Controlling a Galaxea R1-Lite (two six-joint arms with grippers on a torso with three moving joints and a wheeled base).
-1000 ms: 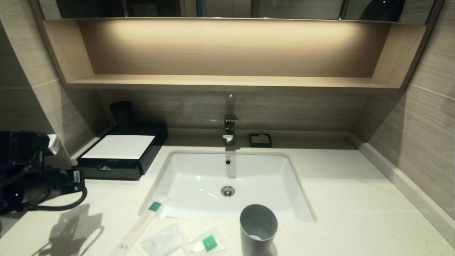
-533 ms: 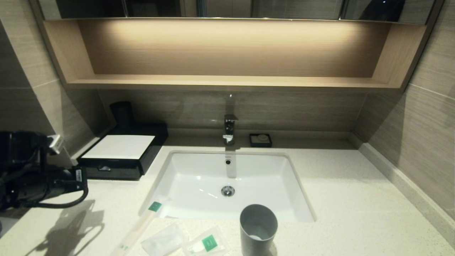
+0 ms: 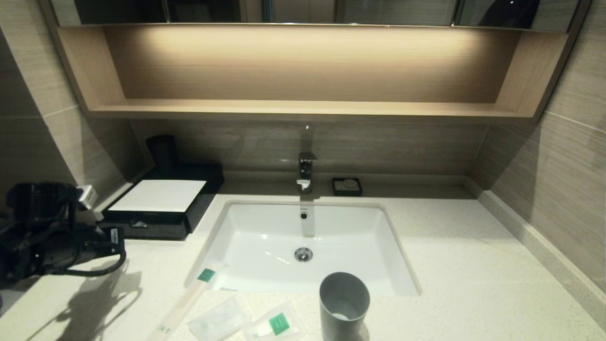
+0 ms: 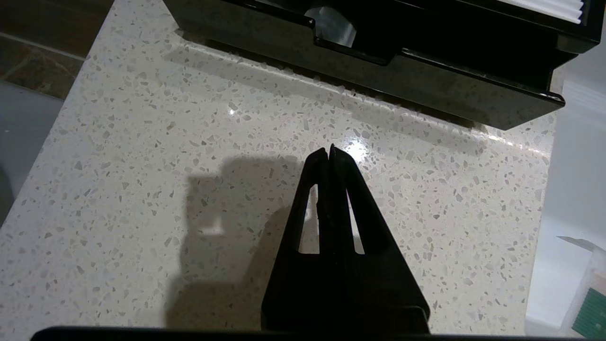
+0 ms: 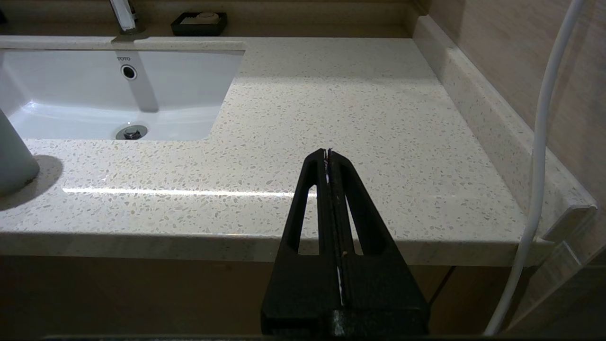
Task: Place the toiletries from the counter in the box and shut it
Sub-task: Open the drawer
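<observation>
Left tool (image 4: 329, 150) advanced toward box (image 3: 161, 203), tips pressed together, empty, grey tumbler (image 3: 344, 303) beside sachets (image 3: 246, 322).

One stick (image 3: 182, 303), two sachets (image 3: 218, 321), one box (image 3: 163, 201), one cup (image 3: 344, 305).

Speckled counter (image 3: 473, 265) with sunken basin — on it black box (image 3: 161, 201), soap dish (image 3: 347, 186), grey tumbler (image 3: 344, 305), wrapped stick (image 3: 184, 303), two sachets (image 3: 220, 321).

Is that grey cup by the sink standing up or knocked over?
Upright: the grey cup stands on the counter, its open mouth facing up.
</observation>
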